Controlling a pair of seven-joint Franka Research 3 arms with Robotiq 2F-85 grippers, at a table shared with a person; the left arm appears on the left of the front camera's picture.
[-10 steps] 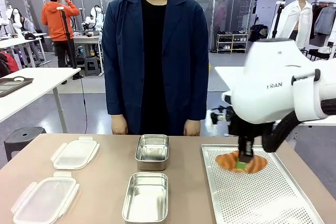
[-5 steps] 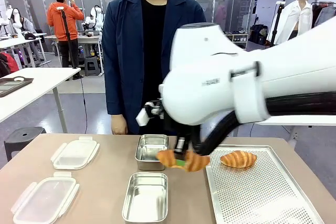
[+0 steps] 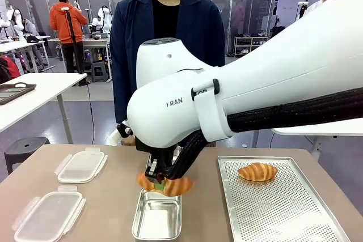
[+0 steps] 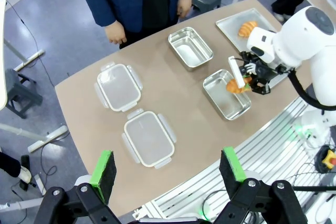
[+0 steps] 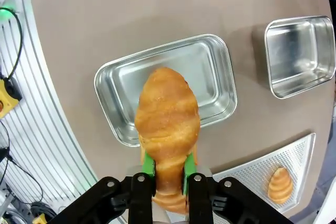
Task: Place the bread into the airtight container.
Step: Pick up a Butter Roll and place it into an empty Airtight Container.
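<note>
**Operator B:** Report tool state and load position.

**Operator A:** My right gripper [image 3: 159,179] is clamped on the bread [image 3: 170,186]. The green pads sit on its two flanks at the middle, and both ends stick out free. The bread hangs above the container [image 3: 157,223] at the middle of the table's near edge, clear of its rim. In the right wrist view its long axis lies across the container's long side. My left gripper [image 4: 168,167] stands with its jaws wide apart and empty, high off the table.

**Operator B:** Handling properties?

**Operator A:** I judge the bread light, soft and flaky. It looks dry, so slip is unlikely. The crust will dent and shed flakes under excess squeeze. The thick middle is the correct hold, because the tapered ends would likely tear or bend. I expect to turn the wrist before lowering so that the ends clear the rim.

**Operator B:** Other items?

**Operator A:** A second piece of bread [image 3: 257,172] lies at the far edge of the tray [image 3: 283,211].
</note>
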